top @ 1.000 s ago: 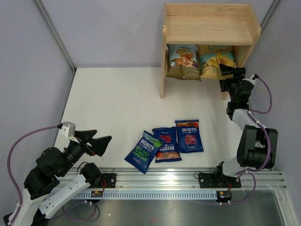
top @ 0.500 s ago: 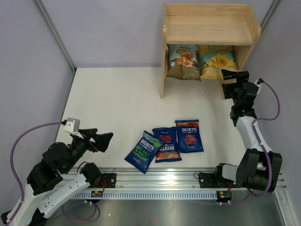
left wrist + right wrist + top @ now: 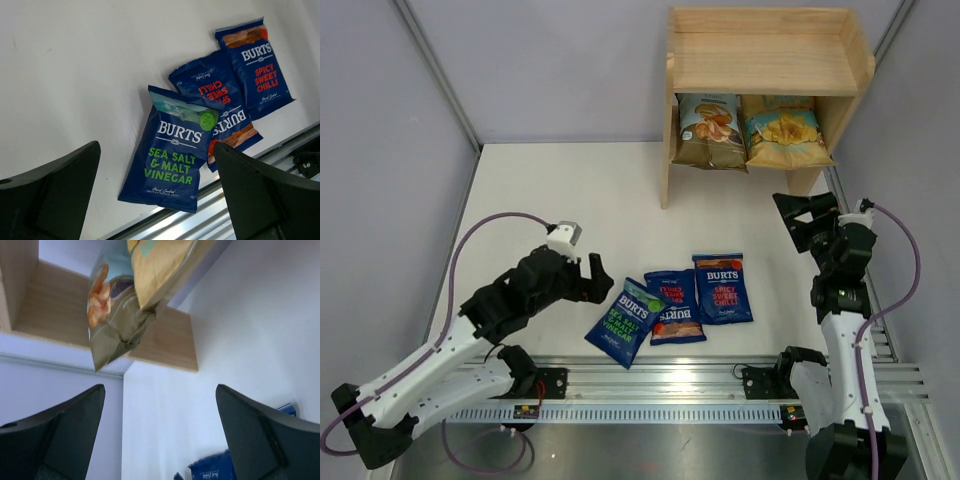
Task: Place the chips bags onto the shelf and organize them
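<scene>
Three small dark-blue BURTS chips bags lie flat near the table's front: sea salt (image 3: 626, 321) (image 3: 172, 155), a middle one (image 3: 675, 307) (image 3: 215, 95), partly under it, and spicy sweet chilli (image 3: 722, 288) (image 3: 255, 67). The wooden shelf (image 3: 765, 50) (image 3: 165, 340) stands at the back right. On its lower tier stand a light-blue-and-olive bag (image 3: 709, 130) (image 3: 112, 320) and a tan-and-teal bag (image 3: 782, 132) (image 3: 160, 265). My left gripper (image 3: 598, 280) (image 3: 156, 150) hangs open just left of the sea salt bag. My right gripper (image 3: 800, 215) (image 3: 160, 390) is open and empty, in front of the shelf.
A metal rail (image 3: 720, 375) runs along the table's near edge, close to the sea salt bag's bottom. Grey walls close in the left, back and right. The shelf's top tier (image 3: 760, 70) holds nothing.
My left arm has swung in from the front-left corner toward the blue bags. My right gripper has drawn back from the shelf's lower tier toward the front. No bag has moved.
</scene>
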Robot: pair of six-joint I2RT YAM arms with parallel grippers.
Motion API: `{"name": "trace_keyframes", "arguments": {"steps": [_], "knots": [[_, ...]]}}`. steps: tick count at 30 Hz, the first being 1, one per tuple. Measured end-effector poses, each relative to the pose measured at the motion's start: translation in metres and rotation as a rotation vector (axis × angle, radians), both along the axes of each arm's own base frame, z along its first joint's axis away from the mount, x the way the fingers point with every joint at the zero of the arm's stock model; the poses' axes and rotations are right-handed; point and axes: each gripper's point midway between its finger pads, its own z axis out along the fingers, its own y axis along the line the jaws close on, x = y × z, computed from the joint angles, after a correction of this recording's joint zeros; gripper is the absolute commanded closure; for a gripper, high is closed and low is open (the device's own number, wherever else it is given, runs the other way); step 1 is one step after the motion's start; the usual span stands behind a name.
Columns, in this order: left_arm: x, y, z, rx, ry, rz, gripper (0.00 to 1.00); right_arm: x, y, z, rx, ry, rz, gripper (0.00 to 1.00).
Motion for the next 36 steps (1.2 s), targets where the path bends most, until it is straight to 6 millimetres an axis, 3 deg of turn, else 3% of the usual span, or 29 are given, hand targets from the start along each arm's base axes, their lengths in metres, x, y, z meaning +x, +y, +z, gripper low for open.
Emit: {"name": "trace_keyframes", "arguments": {"steps": [8,12,16,22,27,31,34,36], "knots": [[0.009,-0.043,-0.047,0.044,0.177,-0.107,0.01,-0.045,0.072,-0.003,-0.099,-0.012,0.429,0.01],[0.007,-0.047,-0.065,0.074,0.239,-0.126,0.01,-0.081,0.124,-0.002,-0.164,-0.044,0.710,0.05],[0.002,-0.050,-0.087,0.093,0.295,-0.150,0.03,-0.115,0.156,0.006,-0.201,-0.121,0.931,0.13],[-0.013,-0.051,-0.129,0.137,0.406,-0.199,0.10,-0.145,0.170,0.014,-0.180,-0.220,1.085,0.18],[-0.013,-0.049,-0.147,0.181,0.445,-0.202,0.14,-0.173,0.179,0.019,-0.167,-0.295,1.190,0.17],[-0.013,-0.050,-0.159,0.205,0.467,-0.214,0.24,-0.188,0.183,0.028,-0.175,-0.360,1.246,0.18],[-0.011,-0.055,-0.160,0.194,0.460,-0.235,0.39,-0.192,0.185,0.030,-0.177,-0.378,1.265,0.18],[-0.009,-0.058,-0.159,0.185,0.452,-0.241,0.58,-0.192,0.185,0.030,-0.177,-0.379,1.269,0.18]]}}
